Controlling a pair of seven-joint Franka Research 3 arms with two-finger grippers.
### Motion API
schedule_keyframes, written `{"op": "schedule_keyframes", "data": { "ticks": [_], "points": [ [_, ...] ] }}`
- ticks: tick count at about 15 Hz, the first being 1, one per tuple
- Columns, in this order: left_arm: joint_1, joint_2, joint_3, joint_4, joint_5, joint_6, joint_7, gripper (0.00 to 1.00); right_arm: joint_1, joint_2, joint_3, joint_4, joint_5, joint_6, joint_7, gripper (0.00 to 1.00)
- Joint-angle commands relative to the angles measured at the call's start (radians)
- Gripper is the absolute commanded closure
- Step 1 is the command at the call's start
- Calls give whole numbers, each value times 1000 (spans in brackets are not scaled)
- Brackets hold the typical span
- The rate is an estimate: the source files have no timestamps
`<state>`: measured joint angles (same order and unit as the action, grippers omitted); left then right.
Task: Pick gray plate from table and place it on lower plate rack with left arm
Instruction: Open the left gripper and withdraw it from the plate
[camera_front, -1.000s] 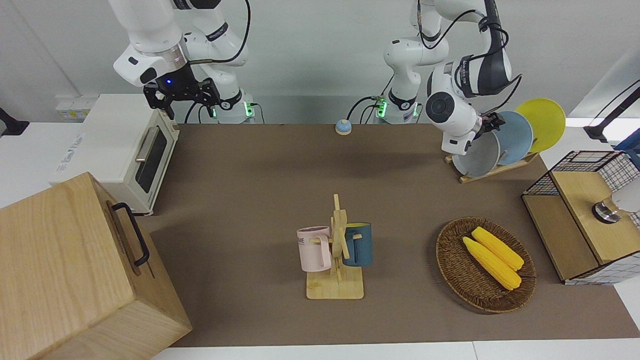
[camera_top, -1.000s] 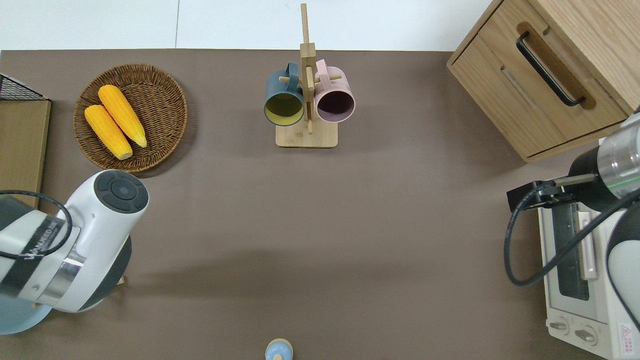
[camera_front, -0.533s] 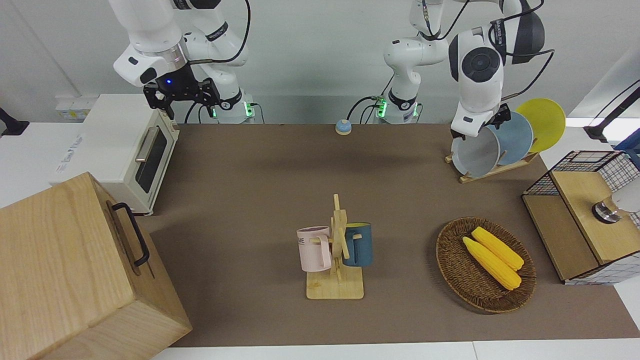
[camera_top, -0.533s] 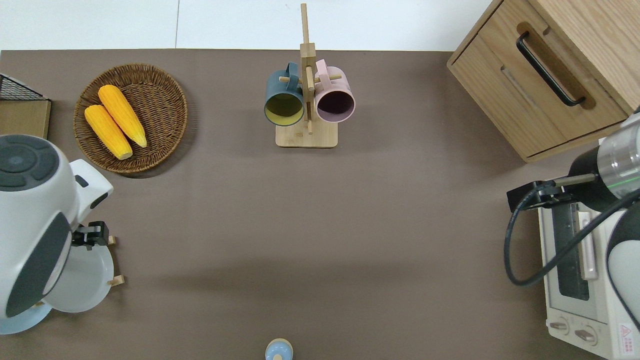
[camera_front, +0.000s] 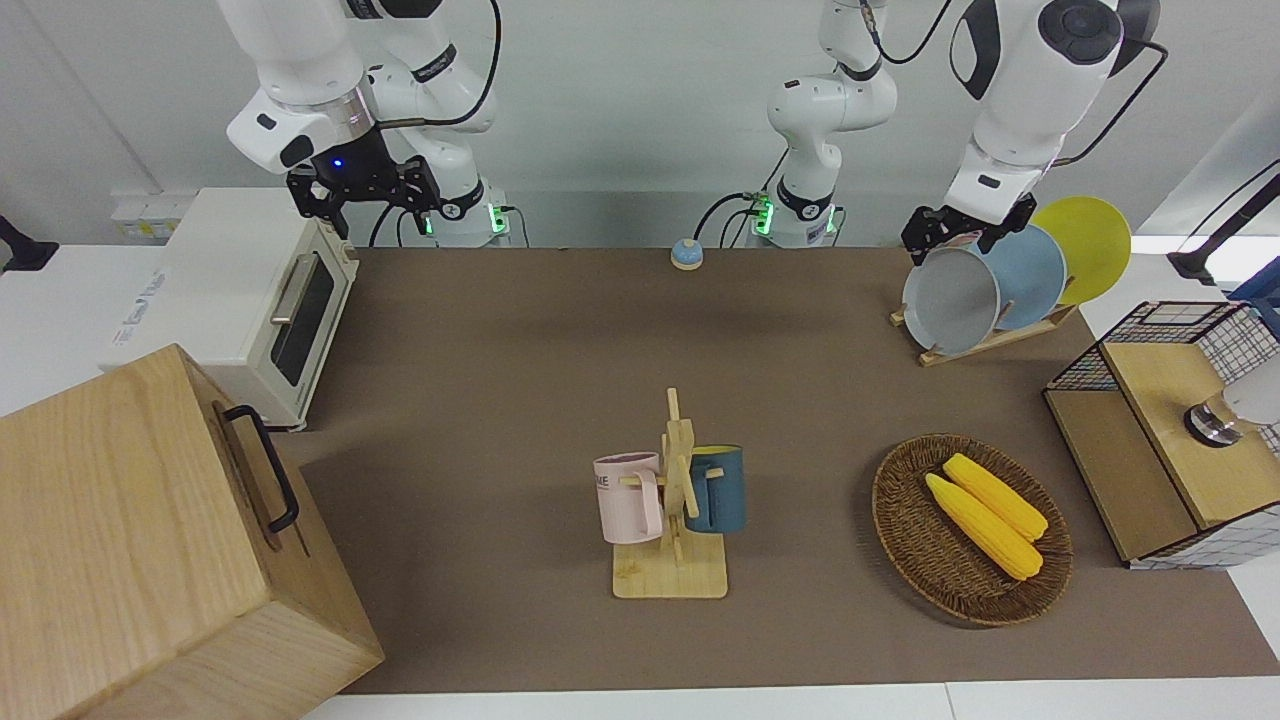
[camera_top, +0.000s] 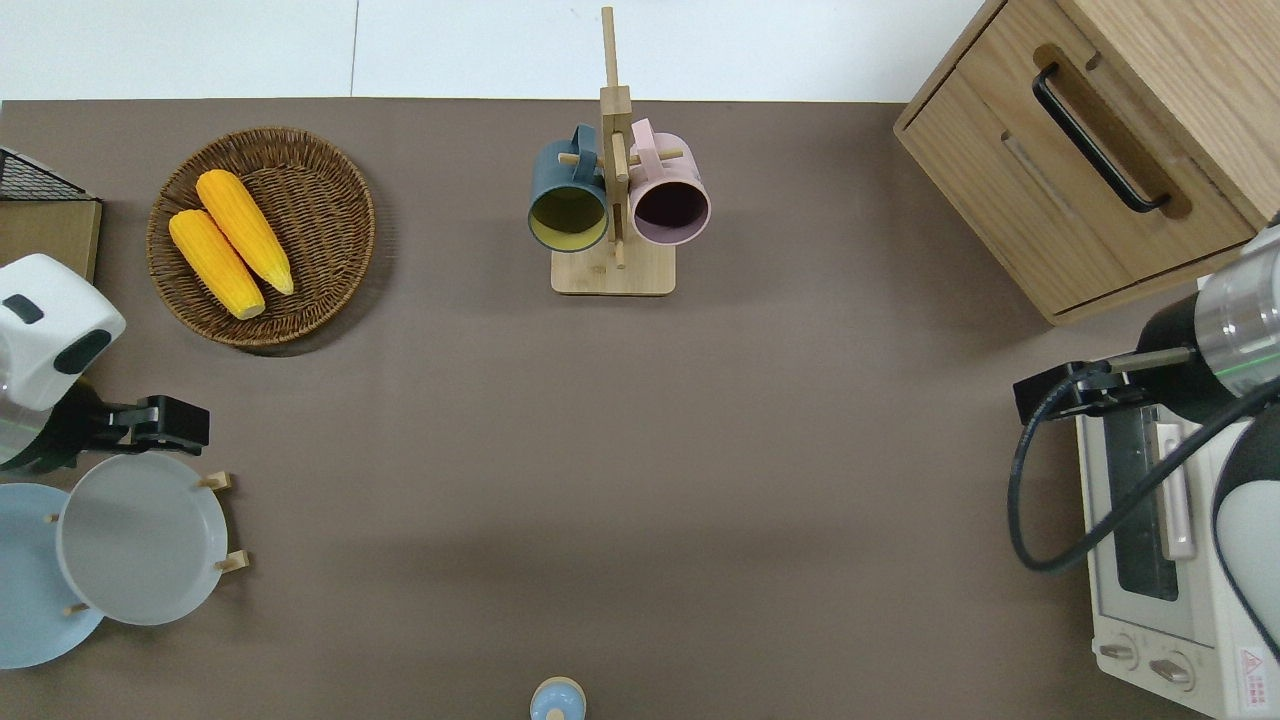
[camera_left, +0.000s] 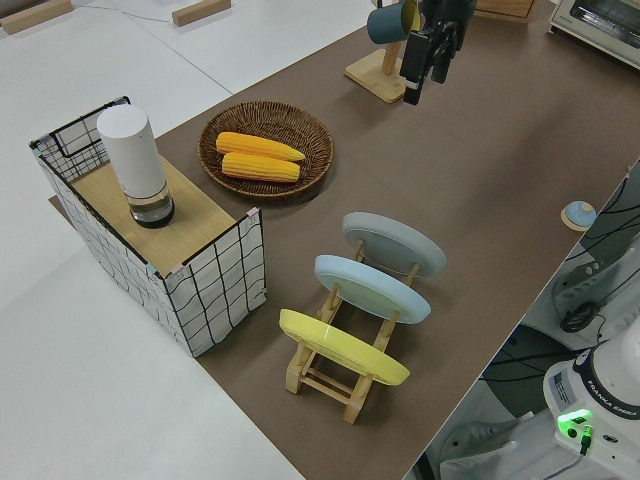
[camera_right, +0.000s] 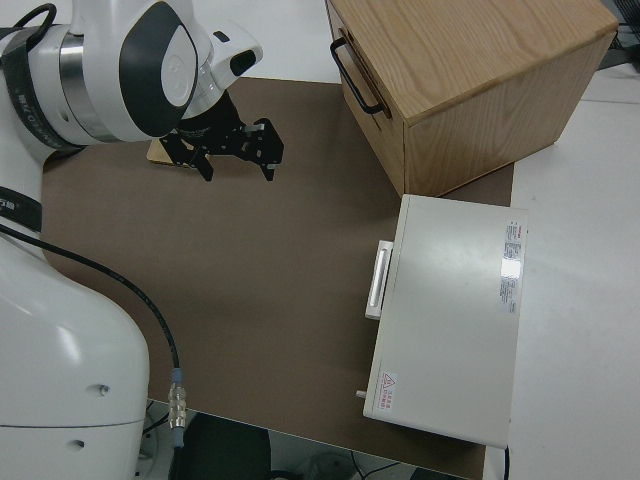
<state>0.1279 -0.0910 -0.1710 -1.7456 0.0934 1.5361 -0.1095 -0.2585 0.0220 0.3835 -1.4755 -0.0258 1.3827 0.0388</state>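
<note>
Gray plate (camera_top: 140, 540) seated on the lower plate rack (camera_front: 985, 340), leaning tilted against the pegs, at the left arm's end of the bench (camera_top: 640, 450). Light blue plate (camera_front: 1030, 275) racked just beside it, yellow plate (camera_front: 1090, 245) next along. Left gripper (camera_top: 165, 425) up in the air just off the gray plate's rim, over bare bench between rack and wicker basket (camera_top: 330, 200); jaws apart, clamped on nothing. Basket with two corn cobs (camera_top: 230, 240) farther from the robots than the rack, near the bench's far edge. Wire-sided box (camera_front: 1160, 430) at the bench's end, close by rack and basket. Wide open brown surface through the middle, only the mug stand (camera_top: 612, 270) with two mugs well out from the robots and a small blue bell (camera_top: 557, 700) near the robots' edge. Wooden cabinet (camera_top: 1100, 150) and toaster oven (camera_top: 1160, 560) crowding the right arm's end. Right gripper (camera_front: 362, 190) parked, jaws apart.
</note>
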Motion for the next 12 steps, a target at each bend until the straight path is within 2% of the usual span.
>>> {"op": "schedule_keyframes", "data": {
  "ticks": [1,5,12],
  "points": [
    [12,7,1,60,-95,-21,66,0,-24,-2,21,7,-6,-11,12,17],
    [12,13,1,87,-158,-19,119,0,-24,-2,21,7,-6,-11,12,17],
    [6,16,-7,106,-147,-19,120,0,-24,-2,20,7,-6,-11,12,17]
  ]
}}
